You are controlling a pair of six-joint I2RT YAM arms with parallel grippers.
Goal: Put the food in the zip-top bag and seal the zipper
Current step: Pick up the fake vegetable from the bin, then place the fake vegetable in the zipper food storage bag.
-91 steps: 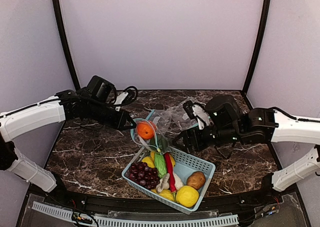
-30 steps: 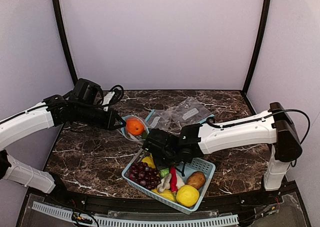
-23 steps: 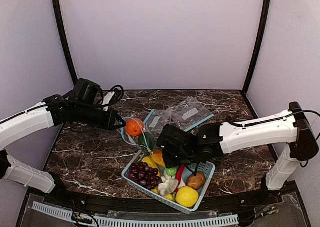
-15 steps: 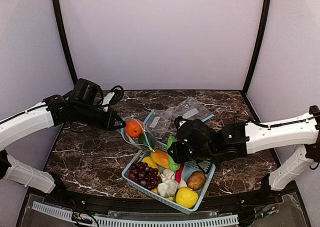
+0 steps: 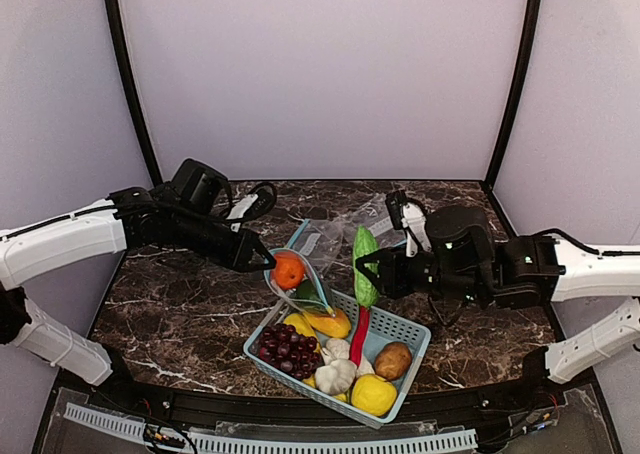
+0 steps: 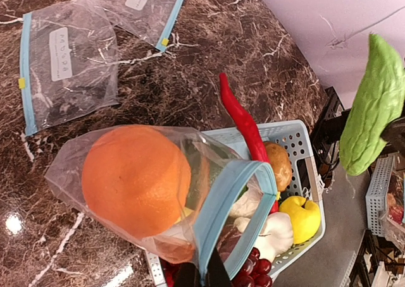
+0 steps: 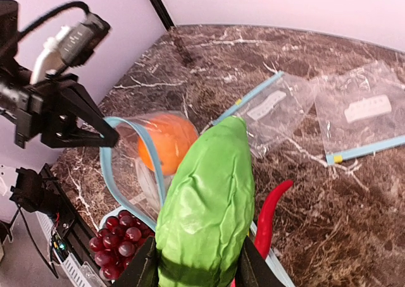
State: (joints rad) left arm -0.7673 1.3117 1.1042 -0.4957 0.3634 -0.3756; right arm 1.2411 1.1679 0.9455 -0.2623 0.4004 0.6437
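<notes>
The orange (image 6: 136,179) lies in the bag (image 6: 66,173), its open zipper (image 6: 223,195) pinched by the left gripper (image 6: 201,275); the right gripper (image 7: 197,268) clamps the gourd (image 7: 205,198), not yet inside; sealing remains.

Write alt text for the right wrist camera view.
The right gripper grips a light green bumpy gourd that fills the foreground. Beyond it, the left gripper pinches the blue zipper of a clear zip-top bag with an orange inside. Two spare bags lie flat on the marble table, with a red chili and grapes below.
</notes>
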